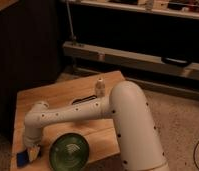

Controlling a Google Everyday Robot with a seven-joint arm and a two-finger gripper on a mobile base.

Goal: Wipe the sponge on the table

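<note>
jaws on sponge (pixel 21 159), near-left table (pixel 58 95) corner, bowl (pixel 68 152) beside

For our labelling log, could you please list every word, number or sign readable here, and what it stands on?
None readable: no text shows on the sponge, green bowl, table or arm.
The gripper sits on the sponge at the table's near corner, lower left in view.

You see the tool (pixel 33 150) down at the near left corner of the bench (pixel 68 92), closed on the blue sponge (pixel 22 159), which lies flat on the wood and sticks out toward the corner. The green bowl (pixel 69 151) sits just beside the tool, on its other side. The white arm (pixel 73 112) stretches across the planks, and a small pale bottle (pixel 99 86) stands upright near the far edge.
</note>
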